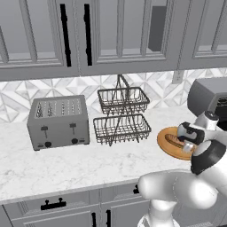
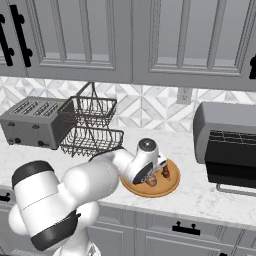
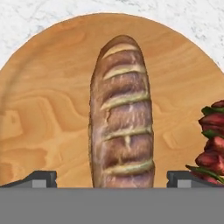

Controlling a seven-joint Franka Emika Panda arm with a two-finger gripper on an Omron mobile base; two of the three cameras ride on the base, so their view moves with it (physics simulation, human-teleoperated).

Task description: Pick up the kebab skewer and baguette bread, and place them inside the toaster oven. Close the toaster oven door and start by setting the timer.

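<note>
Baguette bread (image 3: 121, 118), one, beside one kebab skewer (image 3: 213, 144) (hand (image 3: 112, 179) spread apart).

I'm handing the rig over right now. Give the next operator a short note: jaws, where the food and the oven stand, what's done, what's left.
Gripper: jaws open, holding nothing, poised low over the baguette bread, one fingertip on each side of it.
Baguette bread lies on the round wooden board, with the kebab skewer beside it on the same board.
Toaster oven stands on the counter next to the board, its door already dropped open.
Done: nothing has been moved into the oven yet.
Left: grasp and load the baguette, then the skewer, close the door, set the timer.
</note>
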